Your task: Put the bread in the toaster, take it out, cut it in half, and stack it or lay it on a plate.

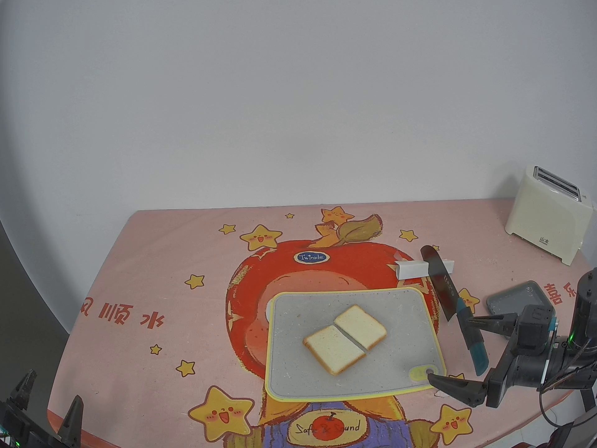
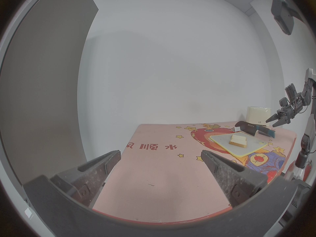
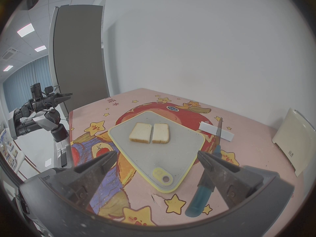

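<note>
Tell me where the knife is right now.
In the head view the knife lies on the table on the robot's right, between the cutting board and the grey plate, its blade resting across a small white block.

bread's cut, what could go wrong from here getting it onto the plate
1. The knife lies between the cutting board and the plate, its blade propped on a white rest. The open right gripper is right beside its handle and might knock it while crossing.
2. The two bread halves lie with only a thin gap between them, so gripping one could drag or squash the other.
</note>
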Tool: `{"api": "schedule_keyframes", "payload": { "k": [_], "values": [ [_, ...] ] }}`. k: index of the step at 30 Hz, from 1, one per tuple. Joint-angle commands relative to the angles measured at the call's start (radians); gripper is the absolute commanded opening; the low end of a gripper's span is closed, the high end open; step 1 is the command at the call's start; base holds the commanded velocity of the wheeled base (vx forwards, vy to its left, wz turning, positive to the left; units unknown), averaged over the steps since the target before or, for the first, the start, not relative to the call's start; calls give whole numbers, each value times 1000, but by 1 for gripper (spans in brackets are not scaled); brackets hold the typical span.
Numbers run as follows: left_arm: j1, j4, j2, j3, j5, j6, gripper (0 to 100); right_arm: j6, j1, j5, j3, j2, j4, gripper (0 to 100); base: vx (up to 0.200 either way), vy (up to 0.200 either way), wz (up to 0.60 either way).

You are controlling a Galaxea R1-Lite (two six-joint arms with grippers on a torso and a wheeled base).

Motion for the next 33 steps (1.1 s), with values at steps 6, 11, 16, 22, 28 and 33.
{"api": "schedule_keyframes", "payload": {
  "k": [6,11,16,22,28,33],
  "values": [
    [0,0,2,18,0,0,100,18,1,1,15,0,-62,100,0,0,0],
    [0,1,2,18,0,0,100,12,1,-17,-12,14,-63,100,0,0,0],
    [0,0,2,18,0,0,100,4,8,-54,-25,52,-66,100,0,0,0],
    [0,1,2,18,0,0,100,15,7,-48,-57,35,-69,100,0,0,0],
    [0,1,2,18,0,0,100,24,30,-42,-64,43,-65,100,0,0,0],
    [0,0,2,18,0,0,100,66,22,-40,-106,44,-51,100,0,0,0]
  ]
}}
